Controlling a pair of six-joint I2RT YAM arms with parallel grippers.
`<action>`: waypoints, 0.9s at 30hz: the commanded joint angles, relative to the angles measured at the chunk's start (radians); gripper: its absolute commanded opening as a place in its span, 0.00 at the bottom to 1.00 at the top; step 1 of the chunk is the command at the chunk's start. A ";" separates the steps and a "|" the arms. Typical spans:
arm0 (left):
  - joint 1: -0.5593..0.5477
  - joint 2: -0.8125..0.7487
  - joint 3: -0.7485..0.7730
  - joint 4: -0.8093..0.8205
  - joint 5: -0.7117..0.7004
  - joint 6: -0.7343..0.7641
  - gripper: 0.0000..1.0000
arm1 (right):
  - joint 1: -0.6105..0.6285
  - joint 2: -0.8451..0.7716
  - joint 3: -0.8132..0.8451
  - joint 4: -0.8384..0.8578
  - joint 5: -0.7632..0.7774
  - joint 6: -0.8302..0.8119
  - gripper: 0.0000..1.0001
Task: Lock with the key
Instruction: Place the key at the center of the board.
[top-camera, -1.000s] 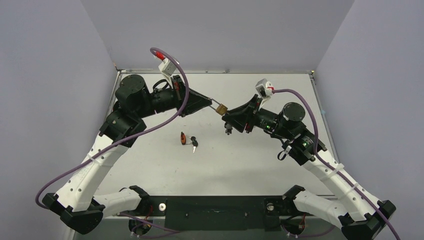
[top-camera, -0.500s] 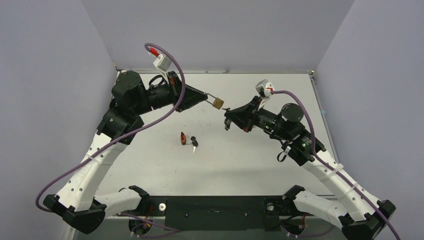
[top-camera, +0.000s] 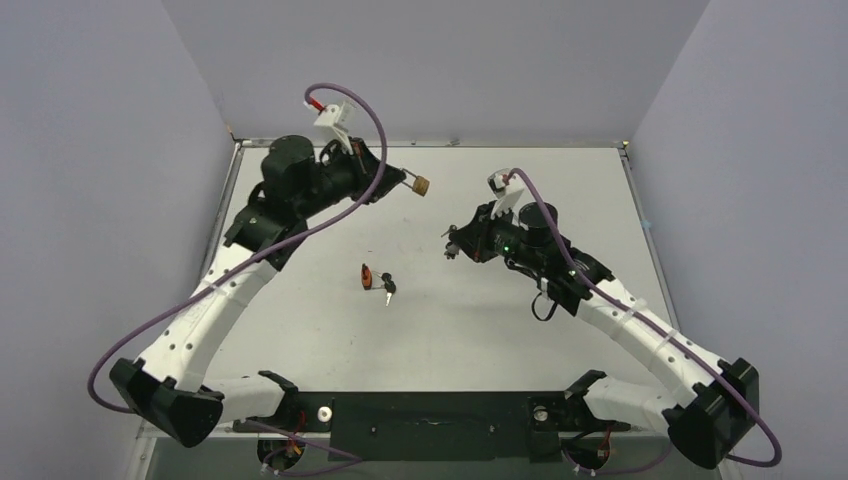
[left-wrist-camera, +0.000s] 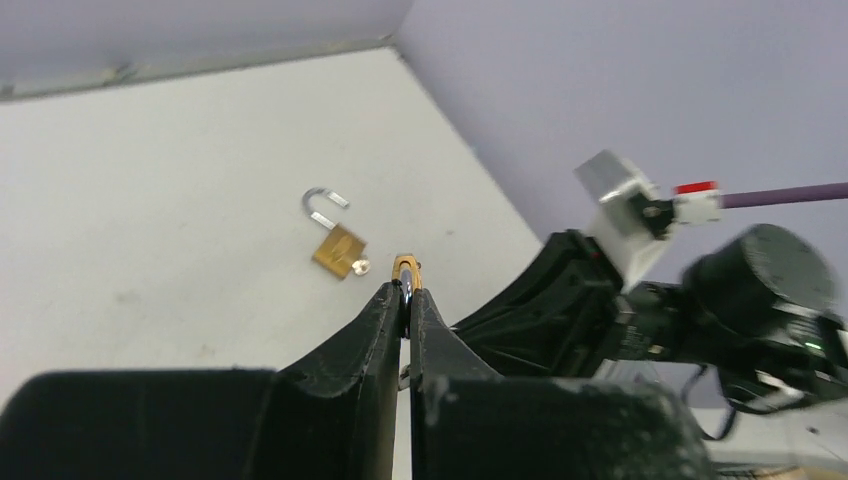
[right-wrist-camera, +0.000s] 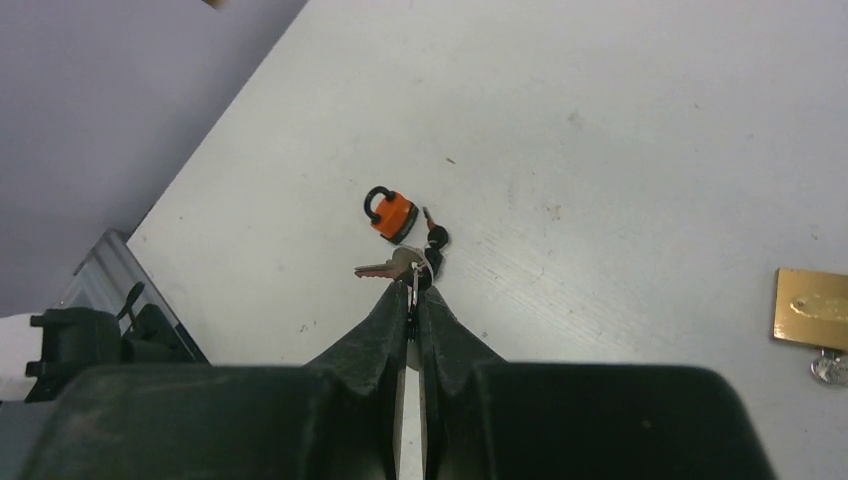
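- Overhead, the small square brass-coloured padlock with a silver U-shaped shackle hangs by its shackle from the left gripper's fingers, above the pale grey table.
- Left gripper: black fingers pressed together on the shackle of the small brass-coloured padlock. Another brass-coloured padlock appears to lie on the table apart from them, its shackle open at one leg.
- Right gripper: fingers together. Whether anything sits between them cannot be told.
- Small orange-red padlock and bunch of silver keys: on the table just beside each other, well apart from the brass one.
- Handling (judged): the padlock is solid metal, rigid and dense for its size, with smooth faces likely to slip. The shackle pivots, so a hold there would let the body swing. Better to grip the body across its flat faces, leaving shackle and keyway free.
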 joint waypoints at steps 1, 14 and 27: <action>-0.026 0.115 -0.091 -0.006 -0.263 0.040 0.00 | -0.010 0.128 0.102 -0.036 0.139 0.072 0.00; -0.107 0.483 -0.102 -0.036 -0.603 0.070 0.00 | -0.018 0.529 0.271 -0.115 0.258 0.198 0.00; -0.127 0.625 -0.138 -0.006 -0.623 0.041 0.00 | -0.052 0.633 0.151 0.163 0.139 0.385 0.00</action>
